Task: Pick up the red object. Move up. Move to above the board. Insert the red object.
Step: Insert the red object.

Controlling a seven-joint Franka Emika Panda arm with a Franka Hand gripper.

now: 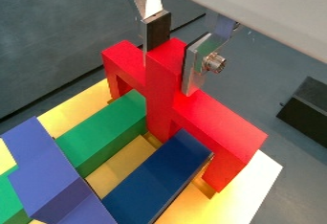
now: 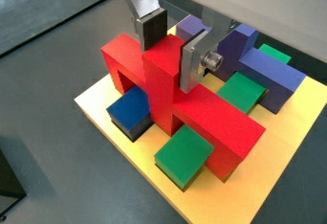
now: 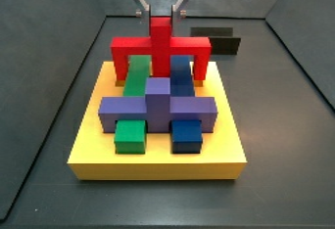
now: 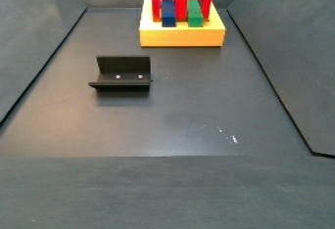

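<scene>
Silver-fingered, dark-padded gripper (image 1: 177,38)

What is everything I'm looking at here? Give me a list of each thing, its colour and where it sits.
Board: one, yellow, a flat square slab on the dark floor near the back wall.
Red object: one, red, a crossbar with two legs and an upright post, standing at the far end of the board, straddling the long blocks.
Purple block: one, cross-shaped, towards the near end of the board.
Green block: one long piece, on the board.
Blue block: same, alongside.
Fixture: one, dark bracket on the floor, apart from the board.
Gripper: one, silver fingers either side of the red object's post.
</scene>
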